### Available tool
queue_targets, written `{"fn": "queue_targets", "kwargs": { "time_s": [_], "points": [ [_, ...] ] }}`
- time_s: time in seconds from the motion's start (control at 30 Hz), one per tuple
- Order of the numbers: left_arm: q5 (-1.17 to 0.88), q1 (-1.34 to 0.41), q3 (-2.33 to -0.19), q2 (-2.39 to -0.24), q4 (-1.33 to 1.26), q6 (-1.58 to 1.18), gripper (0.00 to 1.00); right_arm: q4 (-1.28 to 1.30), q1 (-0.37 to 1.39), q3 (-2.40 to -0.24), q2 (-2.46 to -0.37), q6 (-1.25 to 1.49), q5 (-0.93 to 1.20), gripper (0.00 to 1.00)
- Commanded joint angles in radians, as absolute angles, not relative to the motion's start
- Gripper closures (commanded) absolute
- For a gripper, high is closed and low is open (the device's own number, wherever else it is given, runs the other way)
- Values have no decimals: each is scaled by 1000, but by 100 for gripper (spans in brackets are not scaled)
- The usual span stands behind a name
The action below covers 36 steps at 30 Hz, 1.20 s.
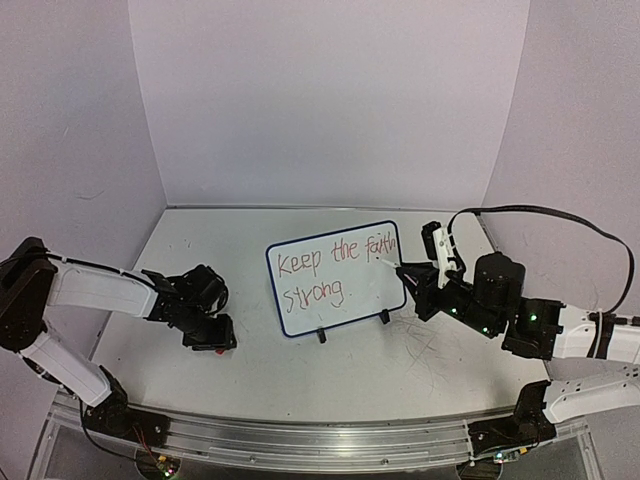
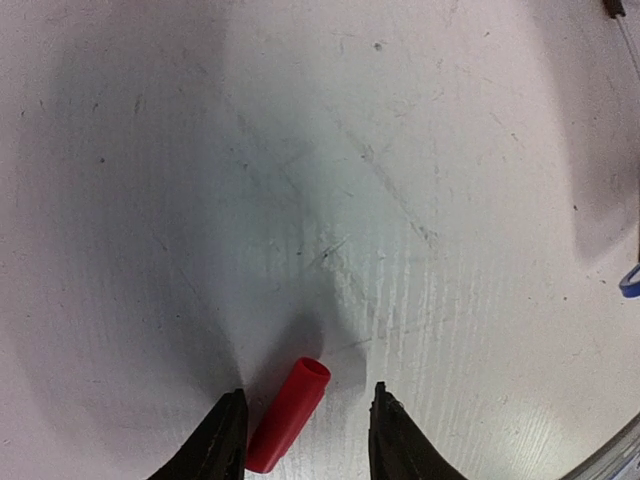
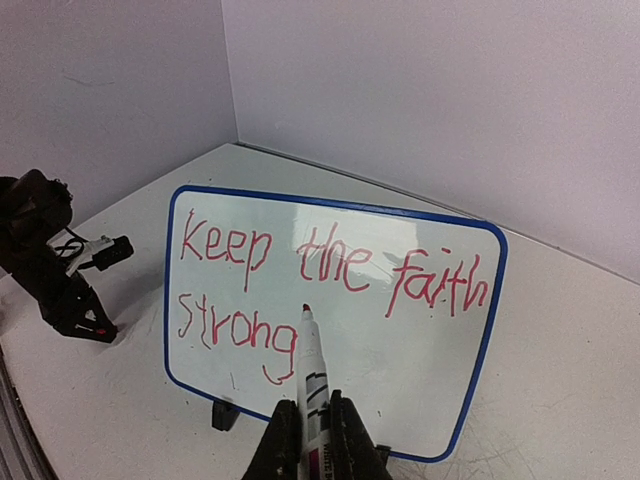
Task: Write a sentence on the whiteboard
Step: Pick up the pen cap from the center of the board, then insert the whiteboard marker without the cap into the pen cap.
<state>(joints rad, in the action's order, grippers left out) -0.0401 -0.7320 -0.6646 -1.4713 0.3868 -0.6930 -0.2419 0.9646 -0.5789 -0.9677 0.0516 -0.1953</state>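
Pinching marker (image 3: 312,375) at whiteboard (image 3: 410,350) w/ R jaws; L jaws spread, red cap (image 2: 288,415) btwn them.

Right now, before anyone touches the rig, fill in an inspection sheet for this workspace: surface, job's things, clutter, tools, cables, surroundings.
Surface: scratched white tabletop, scuffed grey in places.
Job's things: small blue-rimmed white whiteboard standing on black clip feet; red handwritten sentence in two lines, "Keep the faith strong"; red plastic marker cap lying on the tabletop.
Clutter: nothing seen.
Tools: left tool open, fingers either side of the cap; right tool shut on a white-barrelled red-tipped marker, tip by the final "g".
Cables: black cable arcing above the right arm.
Surroundings: plain pale walls on three sides; metal rail along the near edge.
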Motion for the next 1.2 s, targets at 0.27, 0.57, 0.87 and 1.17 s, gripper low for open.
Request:
{"fn": "queue_targets", "kwargs": {
  "time_s": [0.27, 0.57, 0.87, 1.17],
  "points": [
    [138, -784, -701, -1609, 528, -748, 82, -282, 964, -609, -974, 28, -243, 100],
    [261, -795, -662, -1344, 451, -678, 93, -220, 964, -685, -978, 35, -164, 100],
    [250, -796, -728, -1079, 230, -257, 90, -55, 964, -866, -1094, 209, 116, 100],
    [-265, -807, -755, -1025, -42, 272, 99, 149, 980, -1193, -1357, 341, 396, 100]
  ]
}}
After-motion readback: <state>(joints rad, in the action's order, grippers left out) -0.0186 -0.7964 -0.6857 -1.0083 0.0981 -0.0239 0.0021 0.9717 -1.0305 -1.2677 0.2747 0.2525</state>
